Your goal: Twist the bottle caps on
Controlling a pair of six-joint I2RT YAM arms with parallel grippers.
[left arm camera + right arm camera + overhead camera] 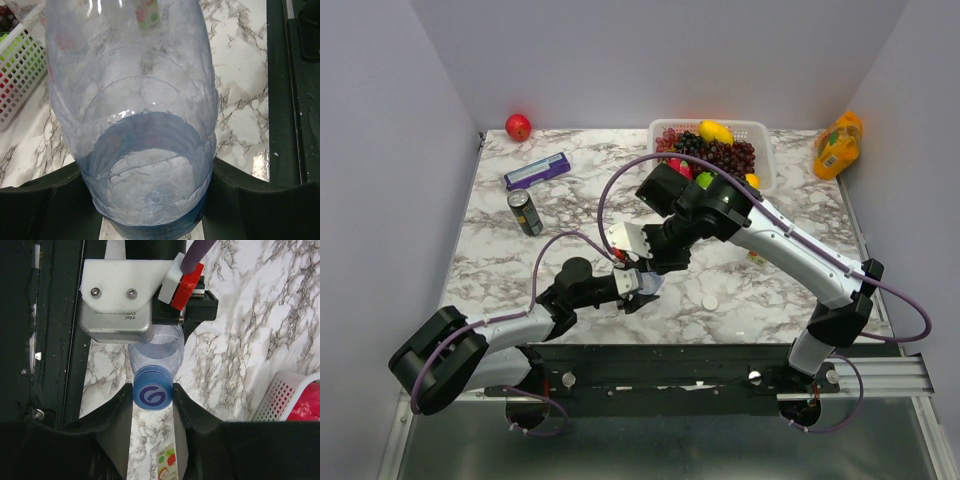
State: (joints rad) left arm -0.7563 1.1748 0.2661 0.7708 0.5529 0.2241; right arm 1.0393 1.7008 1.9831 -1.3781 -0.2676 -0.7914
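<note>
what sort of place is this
Probably a robot test cell, not a kitchen: plain walls box in a marble-patterned table, robot arms are bolted at its near edge, and a fruit basket and drink can lie as props.

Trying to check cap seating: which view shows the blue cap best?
Right wrist view: the blue cap faces the camera, between the right gripper's jaws, atop the bottle. The top view hides it among the arms; the left wrist shows only the bottle's body.
</note>
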